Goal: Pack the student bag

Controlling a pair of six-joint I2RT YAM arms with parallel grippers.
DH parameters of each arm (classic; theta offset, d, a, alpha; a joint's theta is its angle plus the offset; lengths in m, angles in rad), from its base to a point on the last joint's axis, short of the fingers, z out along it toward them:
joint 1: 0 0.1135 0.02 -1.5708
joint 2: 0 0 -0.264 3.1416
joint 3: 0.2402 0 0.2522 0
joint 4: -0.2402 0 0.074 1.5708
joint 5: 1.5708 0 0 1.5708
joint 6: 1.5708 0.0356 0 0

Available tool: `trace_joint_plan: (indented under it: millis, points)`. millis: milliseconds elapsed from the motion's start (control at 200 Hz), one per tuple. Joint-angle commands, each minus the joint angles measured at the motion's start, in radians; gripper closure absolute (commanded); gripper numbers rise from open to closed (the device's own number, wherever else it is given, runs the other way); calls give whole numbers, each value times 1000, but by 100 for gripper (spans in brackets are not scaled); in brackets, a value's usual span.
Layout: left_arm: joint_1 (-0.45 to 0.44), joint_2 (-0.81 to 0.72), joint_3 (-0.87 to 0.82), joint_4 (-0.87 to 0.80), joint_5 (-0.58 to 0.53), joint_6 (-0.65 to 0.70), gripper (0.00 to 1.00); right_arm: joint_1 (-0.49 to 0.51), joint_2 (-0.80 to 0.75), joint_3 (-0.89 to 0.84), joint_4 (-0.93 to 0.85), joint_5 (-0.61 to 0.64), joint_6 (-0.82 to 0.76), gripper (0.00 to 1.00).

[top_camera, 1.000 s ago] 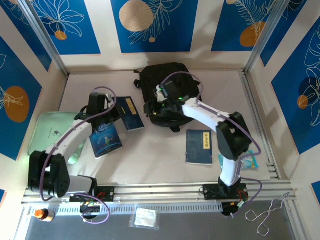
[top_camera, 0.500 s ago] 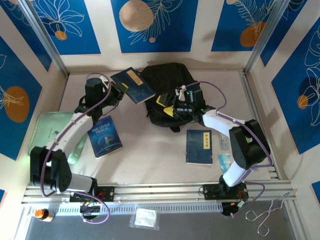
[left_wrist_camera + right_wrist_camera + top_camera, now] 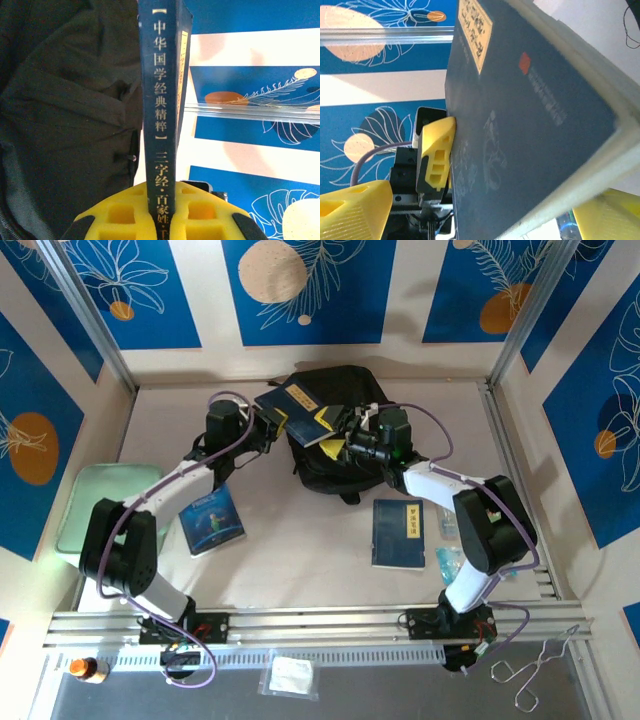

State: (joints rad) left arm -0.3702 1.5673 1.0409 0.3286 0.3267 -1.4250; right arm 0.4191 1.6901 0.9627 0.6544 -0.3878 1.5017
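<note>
I am working over the pale table [image 3: 300, 570], and the student bag [image 3: 335, 455] is lying at its 12 o'clock side, black and slumped, just short of the back wall. In my left wrist view the bag [image 3: 65, 100] is filling the 9 o'clock half of the frame, close beside the book I am carrying.

A pale green tray [image 3: 85, 505] is sitting at the table's 9 o'clock edge. A dark blue book with a cream label [image 3: 398, 533] is lying flat toward 4 o'clock, well apart from the bag, and an illustrated blue book [image 3: 212, 520] is lying flat toward 8 o'clock, just beside the tray.

I am holding a third dark blue book [image 3: 300, 410] up over the bag's 10 o'clock corner. My left gripper [image 3: 268, 430] is clamping it from the 9 o'clock side; through my left wrist camera its spine [image 3: 160, 100] is standing upright between my yellow pads [image 3: 120, 215].

My right gripper [image 3: 345, 435] is hovering at the book's 3 o'clock edge with its jaws spread wide, gripping nothing. In my right wrist view the book's cover [image 3: 520, 125] is slanting across the frame between my own yellow fingertips [image 3: 350, 210], and I cannot tell whether either one is touching it
</note>
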Motion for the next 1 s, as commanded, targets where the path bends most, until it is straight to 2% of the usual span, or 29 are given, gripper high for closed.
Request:
trace_joint_plan:
  millis: [0,180,265,490,600,630,710,765,835,890,990]
  points:
    - [-14,-2,34,104,-28,-25,100,10,30,21,44,44,76,12]
    - [-24,-1,27,106,-37,-27,100,20,45,17,91,84,92,24]
    - [-26,0,22,107,-41,-28,100,21,48,21,92,89,95,33]
    - [-26,3,24,88,-38,5,100,17,37,17,70,88,81,66]
    - [-26,4,30,55,-24,39,100,2,16,28,-12,85,37,86]
    - [-26,2,31,37,-20,58,95,-2,5,35,-47,84,16,90]
    - [-26,-3,48,-65,-46,185,75,-17,-31,48,-156,83,-76,95]
    - [-26,-3,69,-187,-87,285,61,-28,-70,49,-242,106,-153,97]
    - [-30,9,88,-269,-121,409,50,-46,-126,53,-365,141,-256,98]
    - [-34,36,117,-321,-115,473,43,-66,-170,54,-458,165,-333,98]
    - [-47,123,197,-381,-43,556,40,-104,-242,51,-608,224,-457,98]
